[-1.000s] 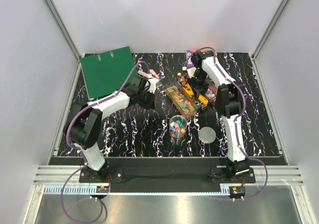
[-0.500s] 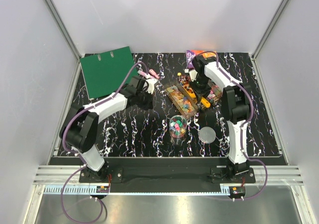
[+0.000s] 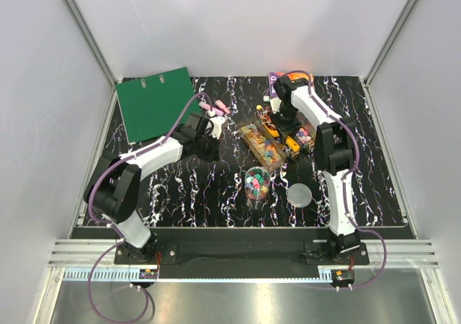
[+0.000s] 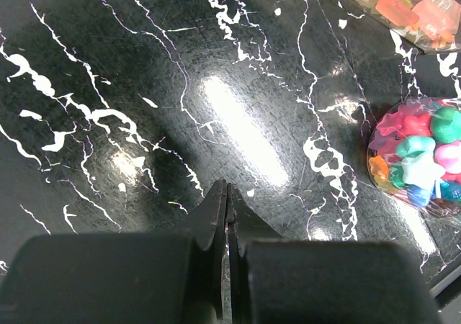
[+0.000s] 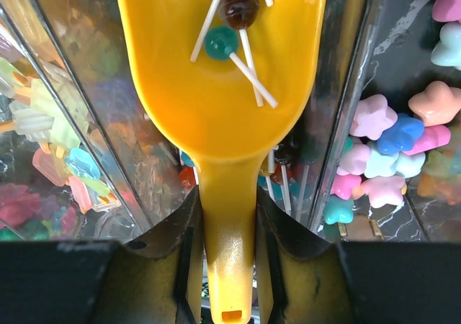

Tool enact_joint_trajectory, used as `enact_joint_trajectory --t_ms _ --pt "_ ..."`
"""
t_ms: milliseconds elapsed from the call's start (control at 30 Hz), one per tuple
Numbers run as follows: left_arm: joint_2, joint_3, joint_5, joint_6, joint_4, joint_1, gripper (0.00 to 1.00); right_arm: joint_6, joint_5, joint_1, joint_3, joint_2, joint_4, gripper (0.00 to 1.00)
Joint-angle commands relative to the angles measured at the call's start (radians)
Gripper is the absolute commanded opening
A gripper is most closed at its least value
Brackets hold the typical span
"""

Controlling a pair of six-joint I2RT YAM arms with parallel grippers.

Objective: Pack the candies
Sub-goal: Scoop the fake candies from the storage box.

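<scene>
Small multicoloured candies fill the clear trays point(image 3: 263, 142) and a clear cup point(image 3: 257, 183) at mid-table. My right gripper point(image 3: 277, 117) hangs over the trays. In the right wrist view it point(image 5: 227, 194) is shut on the handle of the yellow scoop point(image 5: 223, 86), which carries a few lollipops point(image 5: 220, 42). Star-shaped candies point(image 5: 382, 147) lie in the tray to its right, popsicle-shaped ones point(image 5: 57, 165) to its left. My left gripper point(image 3: 210, 138) is shut and empty over bare black tabletop point(image 4: 227, 189). The cup of candies point(image 4: 421, 155) shows at the right of the left wrist view.
A green binder point(image 3: 155, 102) lies at the back left, with pink highlighter pens point(image 3: 216, 106) beside it. A round grey lid point(image 3: 300, 194) lies right of the cup. A purple packet point(image 3: 276, 83) sits behind the trays.
My right gripper has shifted a little toward the back left over the trays, with the scoop still in it. My left arm has shifted slightly.
</scene>
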Motion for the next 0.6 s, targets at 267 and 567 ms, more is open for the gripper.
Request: enact_joint_trajectory --t_ms 267,567 --pt "-0.016 0.004 -0.032 0.028 0.014 0.004 0.0 0.1 -0.047 0.009 -0.171 0.003 0.34 0.0" --pt "-0.004 0.013 -0.031 0.031 0.008 0.004 0.0 0.061 0.002 0.011 -0.401 -0.118 0.544 0.0"
